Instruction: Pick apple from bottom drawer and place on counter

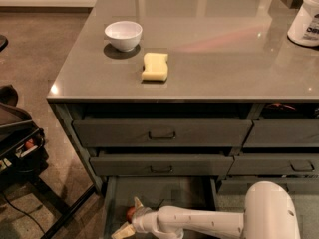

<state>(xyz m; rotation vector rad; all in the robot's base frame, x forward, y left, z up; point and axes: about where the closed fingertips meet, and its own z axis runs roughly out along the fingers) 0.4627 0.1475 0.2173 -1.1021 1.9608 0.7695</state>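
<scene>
The bottom drawer point(172, 192) is pulled open at the foot of the cabinet. The small red apple point(130, 214) lies at its front left. My gripper point(130, 217) reaches in from the right on a white arm point(199, 222). It is down in the drawer with one fingertip point(137, 202) behind the apple and the other in front of it, spread apart. The arm hides much of the apple. The glossy grey counter point(214, 49) is above.
A white bowl point(123, 35) and a pale yellow sponge point(155, 66) sit on the counter's left part. A white jar point(305, 21) stands at its right edge. Two upper drawers point(162, 132) are slightly open. A black cart point(15, 138) stands on the floor at left.
</scene>
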